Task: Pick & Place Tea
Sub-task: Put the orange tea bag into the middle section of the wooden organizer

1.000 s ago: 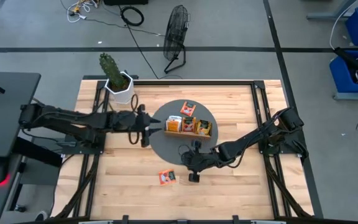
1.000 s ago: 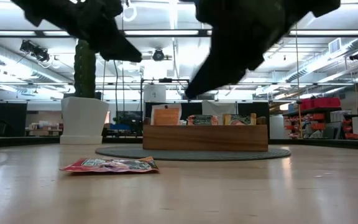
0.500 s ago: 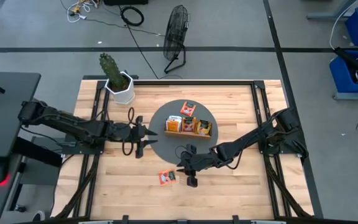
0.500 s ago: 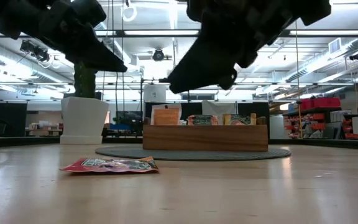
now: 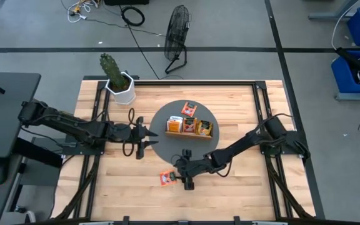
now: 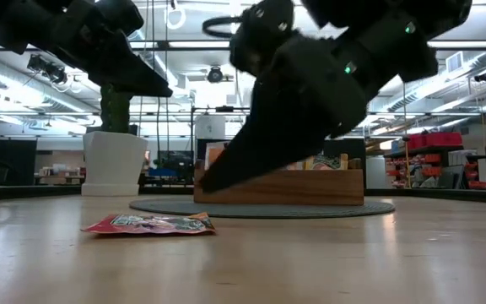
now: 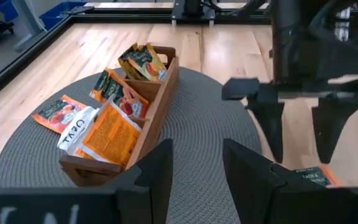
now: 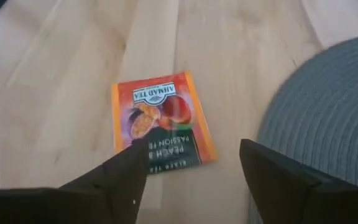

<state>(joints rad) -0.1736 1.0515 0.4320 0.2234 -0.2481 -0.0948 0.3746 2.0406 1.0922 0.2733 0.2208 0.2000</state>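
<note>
One sachet (image 5: 167,177) lies on the tabletop (image 5: 230,194), lower centre; the right end effector (image 5: 184,177) has descended, spread wide, ready to grasp.

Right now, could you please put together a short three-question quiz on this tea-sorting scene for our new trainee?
1. True or false: the loose tea sachet on the bare wood lies on the round grey mat.
2. Which hand hangs open right over that sachet: A) the left hand, B) the right hand?
3. Fill in: the wooden tray holding sachets stands on the ____.

Key:
1. False: it lies on the table, off the mat's edge.
2. B. The left hand waits at the mat's left edge.
3. Mat.
</note>
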